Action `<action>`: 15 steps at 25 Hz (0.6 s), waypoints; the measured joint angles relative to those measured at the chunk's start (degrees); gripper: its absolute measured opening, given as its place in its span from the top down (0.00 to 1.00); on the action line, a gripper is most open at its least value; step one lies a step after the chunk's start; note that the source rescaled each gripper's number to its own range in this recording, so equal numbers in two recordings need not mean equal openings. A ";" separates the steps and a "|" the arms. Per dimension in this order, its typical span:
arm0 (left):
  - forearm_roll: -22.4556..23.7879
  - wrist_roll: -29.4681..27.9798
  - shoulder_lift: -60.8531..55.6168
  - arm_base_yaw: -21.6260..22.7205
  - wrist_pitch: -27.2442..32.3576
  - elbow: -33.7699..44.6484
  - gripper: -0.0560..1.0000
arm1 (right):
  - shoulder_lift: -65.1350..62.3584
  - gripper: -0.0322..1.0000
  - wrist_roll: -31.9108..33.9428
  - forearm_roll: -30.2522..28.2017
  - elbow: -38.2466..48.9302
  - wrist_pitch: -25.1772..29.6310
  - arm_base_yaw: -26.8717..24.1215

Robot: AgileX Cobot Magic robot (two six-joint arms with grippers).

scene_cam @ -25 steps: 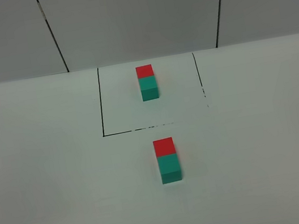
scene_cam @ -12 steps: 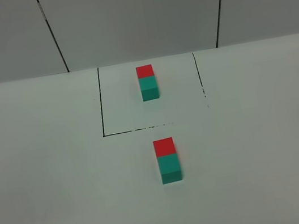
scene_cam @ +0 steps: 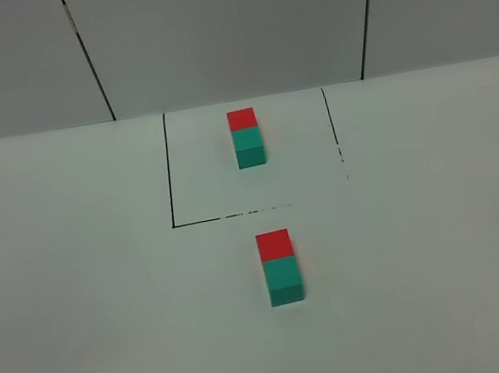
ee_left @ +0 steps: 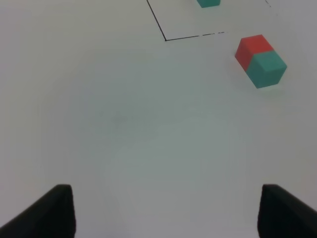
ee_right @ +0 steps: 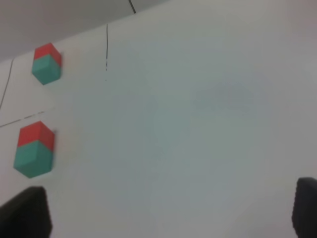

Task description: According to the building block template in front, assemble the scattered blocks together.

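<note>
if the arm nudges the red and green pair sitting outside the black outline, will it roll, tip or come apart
The joined pair probably slides rather than rolls: its faces are flat and square-edged. Tipping looks unlikely, since it lies low on the table. Whether the red cube and green cube would separate, the pictures cannot show.

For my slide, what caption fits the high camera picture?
Loose red cube and teal cube joined, matching the framed template.

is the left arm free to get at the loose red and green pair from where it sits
Probably yes. In the left wrist view the joined red and green pair lies ahead of the open left gripper on bare table, with nothing between them.
</note>
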 joint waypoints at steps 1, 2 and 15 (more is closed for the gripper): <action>0.00 0.00 0.00 0.00 0.00 0.00 0.39 | 0.00 0.07 0.00 0.00 0.11 0.32 0.00; 0.00 0.00 0.00 0.00 0.00 0.00 0.39 | -0.05 0.08 -0.11 0.00 0.18 0.58 0.00; 0.00 0.00 0.00 0.00 0.00 0.00 0.39 | -0.11 0.20 -1.25 0.42 0.66 1.06 0.00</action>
